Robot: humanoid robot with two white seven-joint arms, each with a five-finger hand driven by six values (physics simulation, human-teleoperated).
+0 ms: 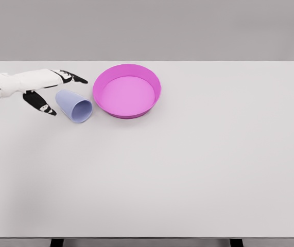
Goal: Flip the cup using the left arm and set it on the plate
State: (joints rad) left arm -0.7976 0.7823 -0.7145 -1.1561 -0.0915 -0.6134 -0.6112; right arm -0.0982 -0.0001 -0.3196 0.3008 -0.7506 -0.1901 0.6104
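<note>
Overhead, the head view is showing a white table (188,170) against a plain grey backdrop. A pale blue cup (74,106) is lying on its side on the left part of the table, its open mouth facing toward the lower right and its closed base pointing up and left. A magenta plate (127,90) with a raised rim is sitting upright just to the right of the cup; the cup's mouth is lying close beside the plate's left rim, though whether the two are touching cannot be determined.

The left hand (44,90) is coming in from the left edge, at the level of the cup. Its fingers (73,78) are spreading open and gripping nothing: the upper fingers are reaching out above and behind the cup's base, while the thumb (39,103) is pointing down and to the right, just left of the cup. The cup's base is sitting in the gap between them; contact between hand and cup cannot be confirmed. The cup is resting on the table, not on the plate.

The right arm is not showing in this view.
</note>
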